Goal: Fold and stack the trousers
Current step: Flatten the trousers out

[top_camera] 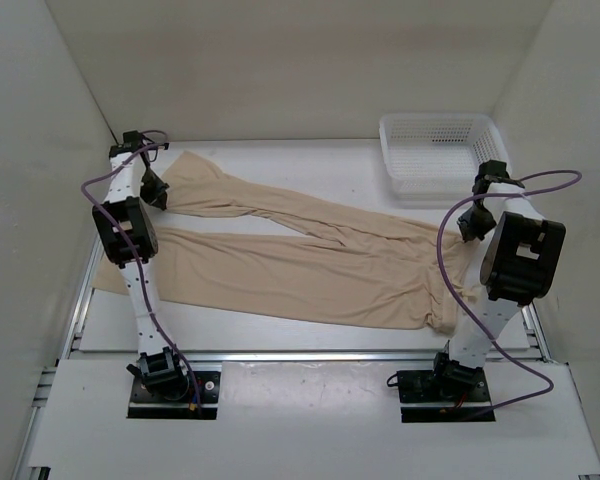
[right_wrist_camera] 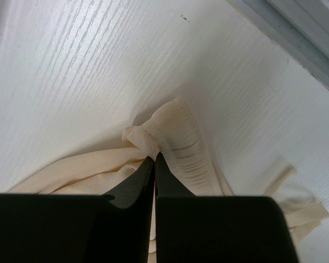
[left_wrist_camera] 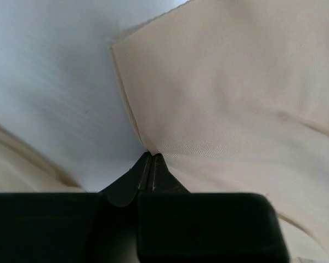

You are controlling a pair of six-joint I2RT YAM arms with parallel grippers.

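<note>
Top view looks down; wrist views seemingly hug the trousers (top_camera: 310,270).

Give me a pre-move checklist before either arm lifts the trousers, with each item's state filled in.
1. Left gripper shut on the far leg's hem edge: ok.
2. Right gripper shut on the waistband: ok.
3. Trousers lying smooth: not ok, wrinkled and twisted mid-length.
4. Near leg gripped: not ok, it lies loose on the table.
5. White mesh basket apart from the fabric: ok.
6. Layers pinched at each grip: cannot tell.
</note>
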